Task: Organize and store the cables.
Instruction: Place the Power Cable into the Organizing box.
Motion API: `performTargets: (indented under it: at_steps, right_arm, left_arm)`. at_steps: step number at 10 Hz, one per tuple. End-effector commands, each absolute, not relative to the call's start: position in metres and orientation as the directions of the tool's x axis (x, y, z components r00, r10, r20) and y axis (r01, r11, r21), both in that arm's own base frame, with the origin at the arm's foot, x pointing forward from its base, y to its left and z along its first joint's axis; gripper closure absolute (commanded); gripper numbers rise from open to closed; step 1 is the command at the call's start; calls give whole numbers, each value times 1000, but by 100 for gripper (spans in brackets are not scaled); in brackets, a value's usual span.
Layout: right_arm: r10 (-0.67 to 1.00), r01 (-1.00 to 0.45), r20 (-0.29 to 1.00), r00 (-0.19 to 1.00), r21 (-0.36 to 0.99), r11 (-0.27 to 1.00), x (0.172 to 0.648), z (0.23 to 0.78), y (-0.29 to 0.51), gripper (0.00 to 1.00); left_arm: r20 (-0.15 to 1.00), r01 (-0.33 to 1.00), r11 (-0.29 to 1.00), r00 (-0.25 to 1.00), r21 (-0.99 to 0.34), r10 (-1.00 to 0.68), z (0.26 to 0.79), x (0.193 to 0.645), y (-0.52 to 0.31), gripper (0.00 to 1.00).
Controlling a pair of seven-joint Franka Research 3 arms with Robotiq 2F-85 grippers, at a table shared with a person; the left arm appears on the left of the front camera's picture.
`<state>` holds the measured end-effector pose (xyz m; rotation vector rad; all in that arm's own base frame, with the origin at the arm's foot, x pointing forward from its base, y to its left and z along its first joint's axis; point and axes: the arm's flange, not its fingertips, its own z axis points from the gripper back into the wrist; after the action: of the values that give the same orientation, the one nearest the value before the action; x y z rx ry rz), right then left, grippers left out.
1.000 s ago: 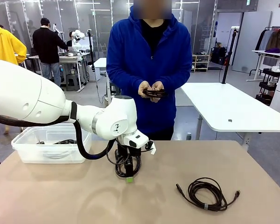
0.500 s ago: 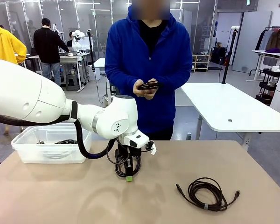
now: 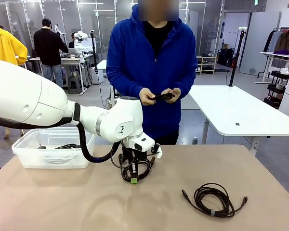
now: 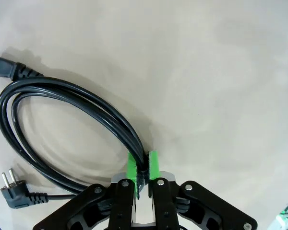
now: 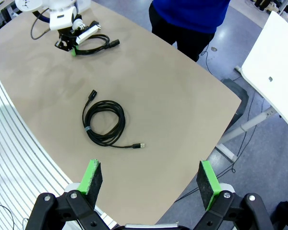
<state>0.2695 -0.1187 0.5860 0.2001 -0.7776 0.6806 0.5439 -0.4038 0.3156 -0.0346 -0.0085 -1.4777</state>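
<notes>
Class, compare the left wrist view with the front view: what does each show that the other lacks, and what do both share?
Left wrist view adds: the green pads pinching the strands of a black power cable, its two-pin plug and its socket connector.
Front view adds: a person in blue holding a small cable, a clear bin with cables inside, and a dark coiled cable lying loose.
Shared: the left pincer shut on the black power cable, and the tan table.

A black power cable (image 4: 119,127), loosely coiled with a plug at each end, lies mid-frame, clamped in the left pincer (image 4: 143,165). A dark-brown coil (image 3: 200,196) lies flat on the counter (image 3: 62,207), lower right. A small black bundle (image 3: 162,96) sits in the person's hands (image 3: 147,96). Another cable (image 3: 62,146), seemingly, lies in the tub (image 3: 24,156) at left.
</notes>
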Motion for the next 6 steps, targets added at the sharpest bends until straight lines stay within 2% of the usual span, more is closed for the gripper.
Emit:
performTargets:
  at_steps: [1, 4, 6]
  right_arm:
    - [497, -640, 705, 505, -80, 764, 270, 585, -120, 0]
    - [497, -640, 705, 505, -80, 764, 270, 585, -120, 0]
    - [497, -640, 705, 505, -80, 764, 270, 585, -120, 0]
  left_arm:
    - [4, 995, 100, 100, -7, -995, 328, 540, -405, 100]
    - [30, 996, 84, 85, -19, -996, 364, 541, -401, 100]
    - [42, 998, 68, 68, 14, -997, 422, 538, -394, 98]
